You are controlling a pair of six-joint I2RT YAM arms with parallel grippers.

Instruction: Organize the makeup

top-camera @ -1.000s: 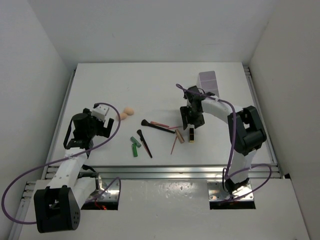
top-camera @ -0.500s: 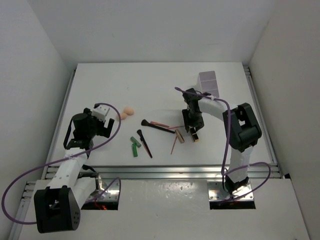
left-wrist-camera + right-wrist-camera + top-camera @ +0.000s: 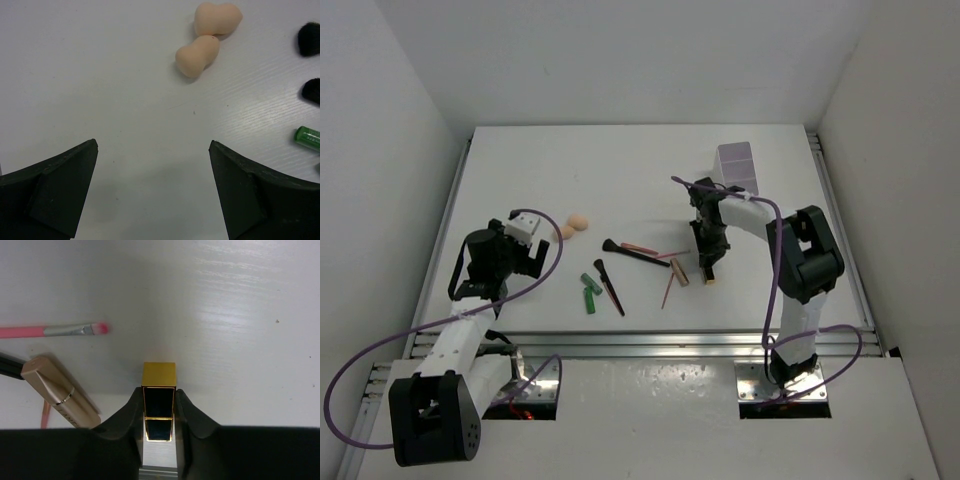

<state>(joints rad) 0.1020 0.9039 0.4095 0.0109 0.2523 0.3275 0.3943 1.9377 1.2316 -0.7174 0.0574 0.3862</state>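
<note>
While the left gripper (image 3: 152, 146) hangs wide apart at the table's left, facing the sponges (image 3: 198, 55), the right gripper (image 3: 159, 399) has its fingers pressed on both long sides of the lipstick (image 3: 159, 376), which points straight out between them, right of the tan tube (image 3: 60, 397).

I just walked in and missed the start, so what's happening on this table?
A two-armed robot is tidying makeup scattered on a white table. The right hand is closed on a black and gold lipstick next to a tan tube. The left hand hangs wide open over the table near two peach sponges. Brushes and a green tube lie loose between the arms; the box stands at the far right.
</note>
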